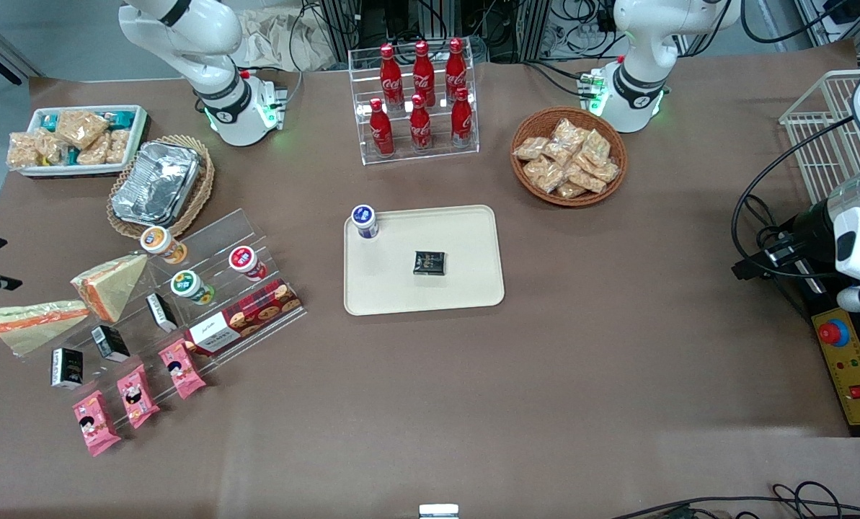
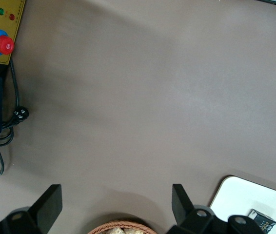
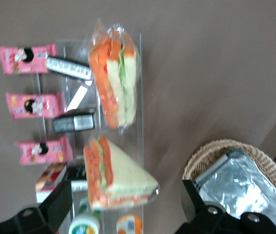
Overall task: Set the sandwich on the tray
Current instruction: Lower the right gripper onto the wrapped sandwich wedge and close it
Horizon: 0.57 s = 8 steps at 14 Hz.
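Nearest the front edge of the counter [image 1: 473,404], toward the working arm's end, three pink snack packets [image 1: 134,395] lie in a row at the foot of a clear stepped rack [image 1: 213,288]. Just farther in, close to the counter's edge at that end, the sandwich [image 1: 37,324] lies flat in its clear wrap, its orange and green stripes showing. Touching or just beside it stands a taller wedge [image 1: 110,285] with a broad tan face. The gripper [image 3: 124,187] hangs well above this rack with its fingers [image 3: 60,200] spread wide and nothing in them; the taller wedge shows between them, the sandwich a little way off.

In the middle of the counter, well apart from the sandwich, sits the tray [image 1: 466,288], carrying a small dark packet [image 1: 430,263] and a blue-lidded cup [image 1: 365,220] at one corner. Farther back are a foil tray [image 1: 157,182] in a wicker basket and red bottles [image 1: 421,94] in a clear stand.
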Tool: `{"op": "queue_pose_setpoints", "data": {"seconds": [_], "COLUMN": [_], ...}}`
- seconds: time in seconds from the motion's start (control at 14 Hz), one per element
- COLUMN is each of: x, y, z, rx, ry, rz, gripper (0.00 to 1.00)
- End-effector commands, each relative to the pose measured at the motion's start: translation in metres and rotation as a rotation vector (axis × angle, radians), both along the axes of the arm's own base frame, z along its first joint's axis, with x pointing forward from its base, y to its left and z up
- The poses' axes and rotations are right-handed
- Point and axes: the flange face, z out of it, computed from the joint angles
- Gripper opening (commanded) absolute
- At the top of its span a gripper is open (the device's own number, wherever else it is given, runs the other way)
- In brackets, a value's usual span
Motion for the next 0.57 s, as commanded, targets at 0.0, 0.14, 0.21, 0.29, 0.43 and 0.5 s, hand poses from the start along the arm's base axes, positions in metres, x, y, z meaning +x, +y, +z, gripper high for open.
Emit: {"op": "queue_pose_setpoints", "data": {"seconds": [0.0,0.14,0.21,0.29,0.43,0.5], "x": [0.025,0.036,0.04,0.043,0.044,0.043], "y": [-0.009,-0.012,-0.015,-0.017,-0.018,-0.018], "z": [-0.03,-0.053,-0.066,-0.073,-0.086,-0.094], "rx": [-0.068,-0.089,-0.117,-0.144,-0.15,-0.147], "ry": [-0.027,-0.033,-0.026,-0.022,-0.005,0.01], "rz": [-0.058,-0.093,-0.081,-0.067,-0.059,-0.06], "gripper": [0.99,0.99,0.99,0.99,0.99,0.99]}}
